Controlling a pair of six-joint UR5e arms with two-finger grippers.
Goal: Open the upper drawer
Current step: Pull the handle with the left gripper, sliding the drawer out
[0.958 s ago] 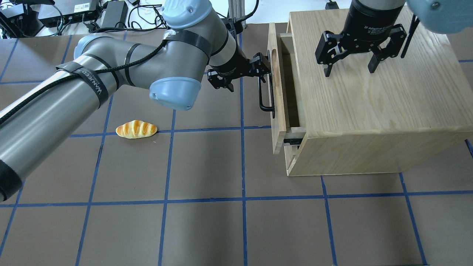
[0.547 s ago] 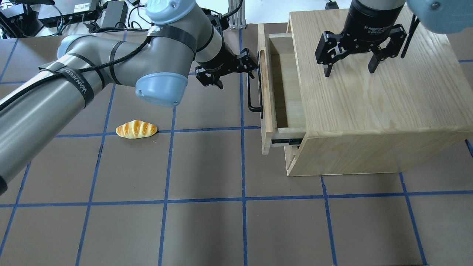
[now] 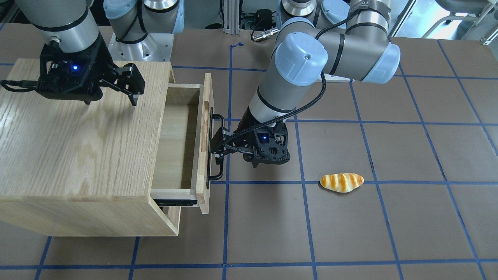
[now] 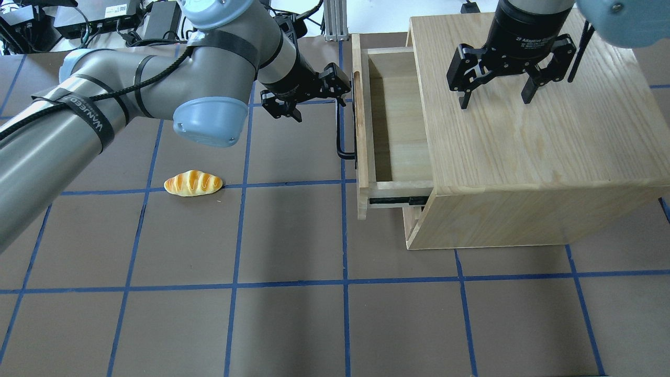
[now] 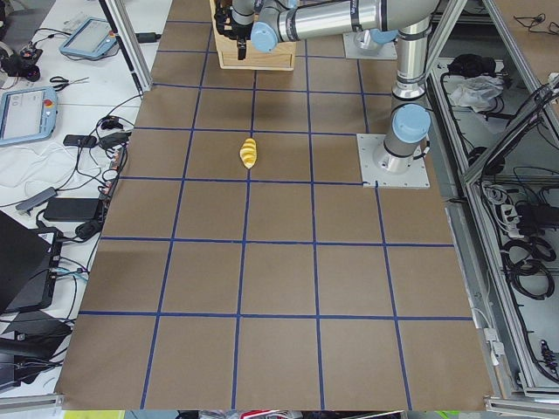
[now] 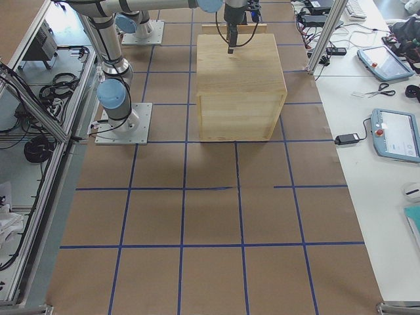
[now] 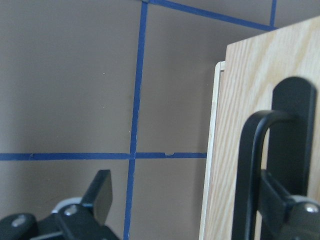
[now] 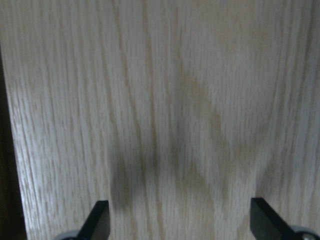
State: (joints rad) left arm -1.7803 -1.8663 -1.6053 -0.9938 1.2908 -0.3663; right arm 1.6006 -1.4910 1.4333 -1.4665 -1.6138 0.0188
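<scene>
Two arms are seen at a brown, blue-taped worktop [image 4: 293,324], on which an oak cabinet [image 4: 549,146] is stood toward the robot's right. The upper drawer [image 4: 398,125] is found partly drawn out of the cabinet toward the robot's left, its pale interior exposed and a black slide [image 4: 395,199] bared beneath. The pulling step is judged to be in hand, with some travel probably left. The left gripper [image 4: 320,109] is held spread wide, not clenched. One finger [image 7: 287,215] is hooked between the drawer front and the black bar handle [image 4: 339,136], and the other is left free over the worktop. A straight pull along the slides is called for next. Since the bar is hooked, not clamped, slipping off it is to be guarded against. The right gripper [image 4: 493,100] is held released over the cabinet's top, grasping nothing; contact with the wood cannot be told. A bread roll [image 4: 193,183] is laid well apart from the drawer front, low on the worktop, so no obstruction is expected from it.
</scene>
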